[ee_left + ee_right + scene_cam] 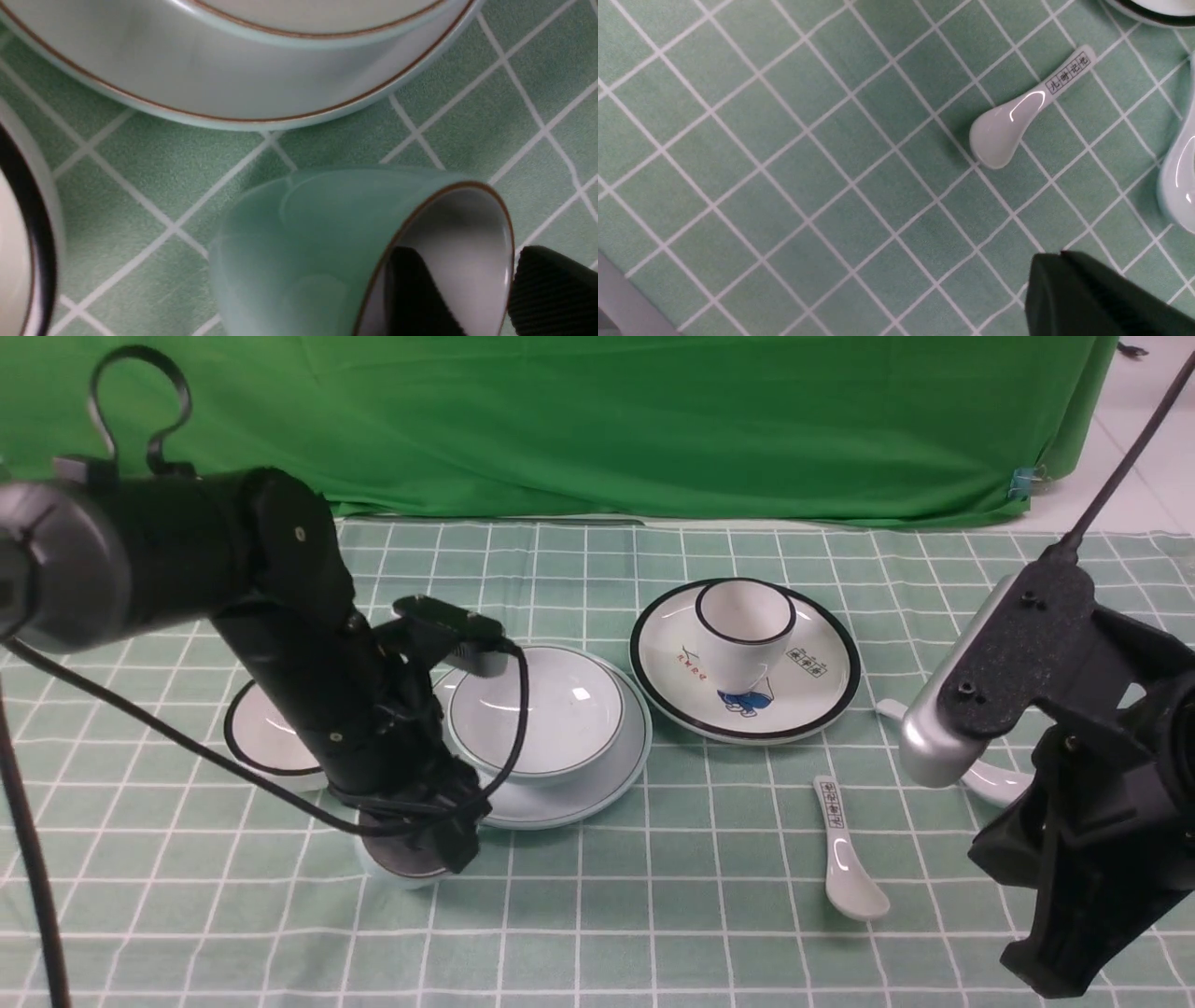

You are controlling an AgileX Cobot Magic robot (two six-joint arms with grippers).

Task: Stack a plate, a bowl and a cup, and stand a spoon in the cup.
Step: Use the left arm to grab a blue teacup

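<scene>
Grasping the cup (327,252) by its wall with the left claw (422,851), one finger (416,298) inside and one outside, just beside the near edge of the plate (597,793). Seated on that plate: the bowl (537,709). Off to the right on the checked cloth (653,896), the plain spoon (990,786), partly hidden behind the right arm. Right claw (1064,268) clenched on nothing.

Green cloth surface (653,915) gridded in white. Near the middle, plain pale blue-green round plate (579,805). Toward the far edge, white black-rimmed plate with drawings (812,705). Toward the left edge, white black-rimmed bowl (269,739). Toward the right edge, white print-handled ceramic spoon (845,859), and nearer that edge, partly hidden, plain white ceramic spoon (994,786).
</scene>
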